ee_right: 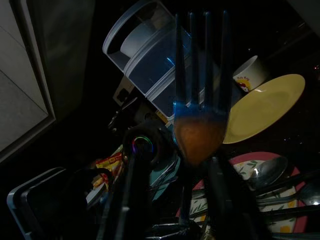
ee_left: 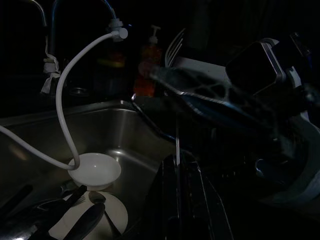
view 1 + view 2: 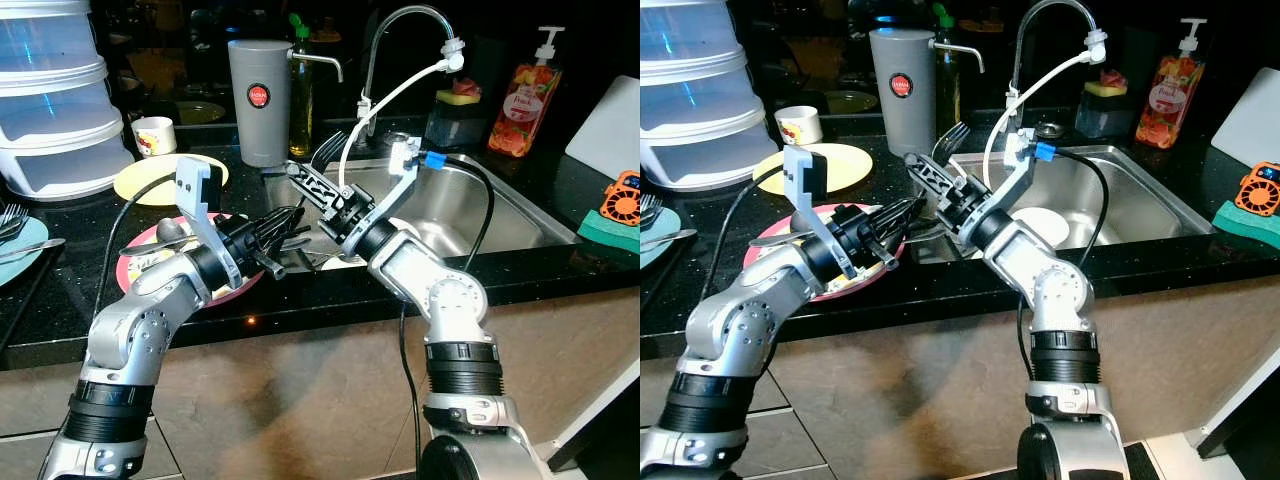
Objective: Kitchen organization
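Note:
My right gripper point(image 3: 305, 178) is shut on a metal fork point(image 3: 325, 150), tines up, above the left rim of the steel sink point(image 3: 470, 210). The right wrist view has the fork point(image 1: 200, 125) between the fingers point(image 1: 225, 200). Just left of it, my left gripper point(image 3: 285, 232) reaches over the counter edge beside a pink plate point(image 3: 135, 275) with a spoon point(image 3: 170, 233) on it. In the left wrist view the fingers point(image 2: 170, 200) lie together, pointing into the sink. A thin silver strip shows past their tips; I cannot tell what it is.
A white bowl point(image 2: 95, 170) and dark utensils lie in the sink under a white hose point(image 3: 390, 100). Behind stand a grey canister point(image 3: 258, 100), a yellow plate point(image 3: 150, 185), a cup point(image 3: 153, 135) and stacked clear containers point(image 3: 50, 100). A soap bottle point(image 3: 522, 100) stands at the back right.

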Motion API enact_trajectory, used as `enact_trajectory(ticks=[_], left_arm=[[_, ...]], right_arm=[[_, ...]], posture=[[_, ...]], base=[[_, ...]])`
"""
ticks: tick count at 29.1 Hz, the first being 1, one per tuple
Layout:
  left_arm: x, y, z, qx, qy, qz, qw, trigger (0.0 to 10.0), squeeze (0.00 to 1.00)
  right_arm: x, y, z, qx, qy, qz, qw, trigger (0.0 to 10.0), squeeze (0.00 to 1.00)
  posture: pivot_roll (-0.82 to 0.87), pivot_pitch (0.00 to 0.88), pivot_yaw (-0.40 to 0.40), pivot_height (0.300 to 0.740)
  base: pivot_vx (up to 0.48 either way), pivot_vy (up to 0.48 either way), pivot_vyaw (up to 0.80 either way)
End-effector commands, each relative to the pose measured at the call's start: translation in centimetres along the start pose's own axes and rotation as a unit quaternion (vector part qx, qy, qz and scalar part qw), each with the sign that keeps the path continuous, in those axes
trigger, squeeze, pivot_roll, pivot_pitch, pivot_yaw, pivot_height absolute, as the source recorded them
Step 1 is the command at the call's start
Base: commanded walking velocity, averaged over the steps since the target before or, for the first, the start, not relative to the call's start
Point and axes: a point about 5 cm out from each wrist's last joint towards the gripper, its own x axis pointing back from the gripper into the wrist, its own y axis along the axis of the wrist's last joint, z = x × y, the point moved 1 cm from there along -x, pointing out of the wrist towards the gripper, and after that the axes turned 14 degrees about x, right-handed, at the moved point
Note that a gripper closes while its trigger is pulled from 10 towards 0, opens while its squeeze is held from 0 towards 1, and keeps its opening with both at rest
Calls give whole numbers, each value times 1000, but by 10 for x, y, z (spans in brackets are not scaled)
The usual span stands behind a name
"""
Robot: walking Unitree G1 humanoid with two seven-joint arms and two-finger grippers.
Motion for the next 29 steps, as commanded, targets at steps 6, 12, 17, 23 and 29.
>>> enact_trajectory(ticks=[6,12,17,23,29], left_arm=[[1,4,-1,-11,1,-2,1000,0,0],[1,4,-1,-7,0,1,1000,0,0],[0,3,2,-7,7,-2,1000,3098,1000],[2,7,8,-20,32,-12,999,10000,1000],[13,26,28,-61,109,-64,990,10000,408]], right_arm=[[0,-3,-2,-2,-4,2,1000,0,0],[1,-1,-3,-2,-6,-2,1000,0,0],[1,3,-5,-2,-13,-15,1000,0,0],[2,11,-11,-6,-27,-36,999,0,0],[8,36,-33,74,-112,-85,987,0,0]], posture=[[93,20,20,740],[86,19,24,740],[82,15,24,740],[83,13,17,740],[81,6,14,740]], base=[[0,0,0],[0,0,0],[0,0,0],[0,0,0],[0,0,0]])
